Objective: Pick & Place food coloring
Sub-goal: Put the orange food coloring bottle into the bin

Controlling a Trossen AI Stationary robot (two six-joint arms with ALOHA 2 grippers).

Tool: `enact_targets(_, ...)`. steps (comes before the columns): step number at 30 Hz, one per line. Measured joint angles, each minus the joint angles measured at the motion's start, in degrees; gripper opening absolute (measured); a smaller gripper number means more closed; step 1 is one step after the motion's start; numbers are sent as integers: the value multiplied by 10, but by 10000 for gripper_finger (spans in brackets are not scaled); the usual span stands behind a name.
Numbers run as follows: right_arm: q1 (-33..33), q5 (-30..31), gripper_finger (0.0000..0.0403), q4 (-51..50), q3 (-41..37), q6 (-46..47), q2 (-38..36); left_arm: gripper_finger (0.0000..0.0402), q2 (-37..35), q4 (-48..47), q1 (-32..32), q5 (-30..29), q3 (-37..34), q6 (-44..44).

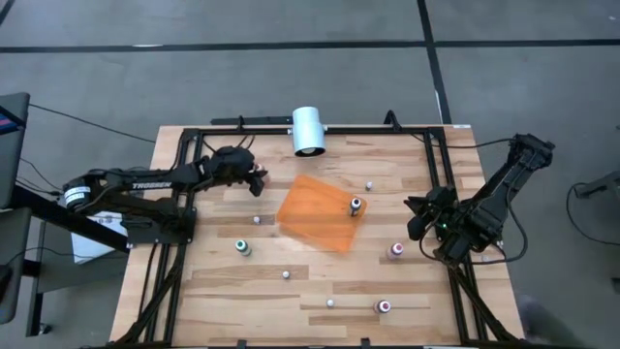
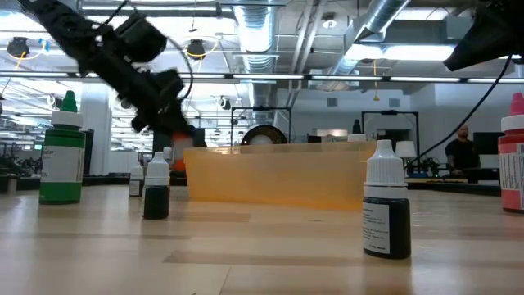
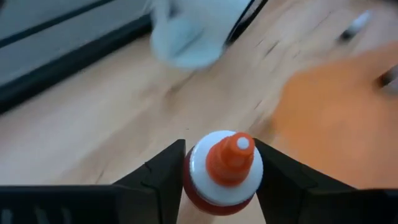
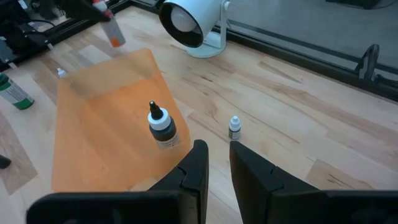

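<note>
1. The table (image 1: 320,281) is made of pale wooden planks and framed by a black metal rail; grey floor crossed by dark lines is seen around it in the high view.
2. An open orange box stands near the table's middle, and a white cylinder (image 1: 308,131) on a stand is placed at the far edge.
3. A red-topped bottle (image 3: 222,171) is clamped between the fingers of the left gripper (image 1: 258,180), which is raised above the table just beside the box's left corner.
4. A dark-capped bottle (image 1: 356,206) stands upright in the box.
5. A green-topped bottle (image 1: 242,248) stands on bare wood to the left of the box, and two pink-topped bottles (image 1: 396,250) stand towards the right and near edges.
6. Several smaller white-capped bottles (image 1: 368,185) are scattered over the wood.
7. The right gripper (image 4: 215,157) is held over the table's right side with its jaws nearly together and nothing between them.
8. Beyond the table, in the low view, an open hall with ceiling ducts (image 2: 385,33), hanging lamps and desks is seen, and a person (image 2: 463,152) stands far off at the right.
</note>
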Motion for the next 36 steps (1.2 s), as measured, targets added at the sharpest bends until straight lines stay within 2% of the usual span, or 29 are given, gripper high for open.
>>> enact_targets(6,0,0,56,-1,0,-1,0,146,0,1,0,76,92,13)
enact_targets(13,0,0,56,-3,0,-15,0,156,0,3,0,239,187,9)
enact_targets(17,0,0,56,-3,0,-16,0,151,0,28,0,335,211,-24)
enact_targets(23,0,0,56,-3,0,-16,0,149,0,135,0,456,212,-106)
enact_targets(27,0,0,56,-3,0,-16,0,154,0,196,0,500,212,-159)
enact_targets(36,0,0,56,-3,0,-16,0,156,0,324,-5,552,212,-244)
